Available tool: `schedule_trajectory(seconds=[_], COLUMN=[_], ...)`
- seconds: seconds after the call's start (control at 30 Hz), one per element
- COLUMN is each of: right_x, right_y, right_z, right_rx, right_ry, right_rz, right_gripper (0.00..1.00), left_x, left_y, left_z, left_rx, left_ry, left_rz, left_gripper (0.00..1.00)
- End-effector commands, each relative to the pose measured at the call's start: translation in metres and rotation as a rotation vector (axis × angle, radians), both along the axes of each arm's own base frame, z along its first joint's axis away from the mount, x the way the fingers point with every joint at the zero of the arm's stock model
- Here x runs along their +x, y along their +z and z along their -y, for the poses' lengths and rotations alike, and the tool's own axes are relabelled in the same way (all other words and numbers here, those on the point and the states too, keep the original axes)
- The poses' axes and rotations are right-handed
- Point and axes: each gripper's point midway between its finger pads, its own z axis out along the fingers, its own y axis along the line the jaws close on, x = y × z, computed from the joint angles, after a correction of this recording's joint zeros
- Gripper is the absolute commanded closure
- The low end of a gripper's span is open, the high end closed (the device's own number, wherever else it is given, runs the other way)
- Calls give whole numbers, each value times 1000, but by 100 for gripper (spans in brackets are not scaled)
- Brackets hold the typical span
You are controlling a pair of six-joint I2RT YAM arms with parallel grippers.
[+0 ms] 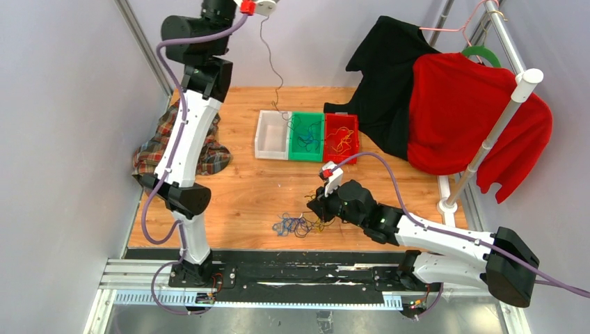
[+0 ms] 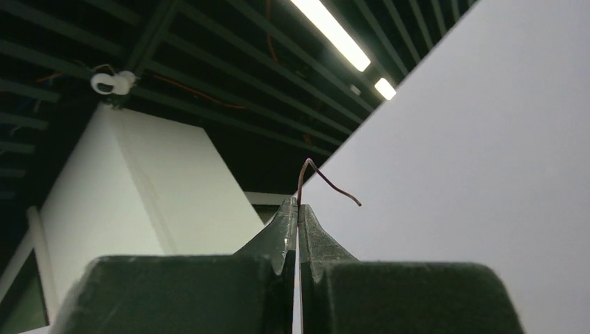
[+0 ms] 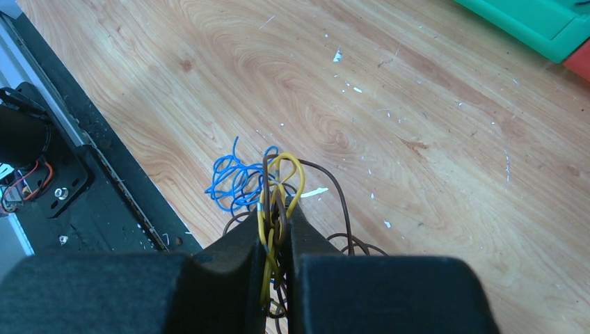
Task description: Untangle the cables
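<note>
Left gripper [image 2: 298,207] clamps one brown wire [image 2: 327,184] high, far left, apparently to lift it clear — right gripper [image 3: 278,219] pinches yellow strands [image 3: 283,165], anchoring the cables [image 1: 296,224] near.

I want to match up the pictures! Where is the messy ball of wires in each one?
Top external: the tangle of cables lies low in the middle, just left of the right gripper.
Left wrist: not in it; only one brown wire pinched in the left gripper.
Right wrist: centre, blue loops ahead, yellow strands pinched in the gripper.
Shared landmark: the green bin, top right corner of the right wrist view; left wrist misses it.
</note>
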Motion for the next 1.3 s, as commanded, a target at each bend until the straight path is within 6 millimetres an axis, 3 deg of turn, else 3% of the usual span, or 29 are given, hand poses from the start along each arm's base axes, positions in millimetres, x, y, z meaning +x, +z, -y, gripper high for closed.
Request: schedule_trajectory(seconds=[0.0, 0.03, 0.33, 0.57, 0.67, 0.83, 0.93, 1.13, 1.27], right_x=[1, 1, 0, -2, -3, -3, -2, -4, -5], right_y=[-5, -5, -4, -3, -4, -5, -5, -9, -10], right_z=[1, 1, -2, -2, -1, 1, 0, 3, 6], right_rx=[3, 4, 8, 18, 19, 17, 20, 14, 12], right_ry=[-13, -11, -3, 2, 2, -3, -6, -5, -12], right_rz=[-23, -25, -31, -32, -34, -34, -34, -42, -42], right_gripper=[97, 97, 97, 98, 98, 98, 98, 98, 98], left_x=[-50, -50, -9, 23, 29, 28, 31, 39, 36], left_y=[44, 43, -36, -119, -127, -97, -98, -167, -203], left_z=[-25, -26, -12, 1, 3, -1, 0, 4, 3], left_rx=[-104, -105, -46, 2, 8, -33, -28, 116, 174], left_ry=[-27, -27, -35, -56, -49, -48, -36, 30, 45], left_rz=[141, 128, -105, -307, -323, -263, -263, -368, -417], left_gripper=[99, 99, 99, 100, 100, 100, 100, 100, 100])
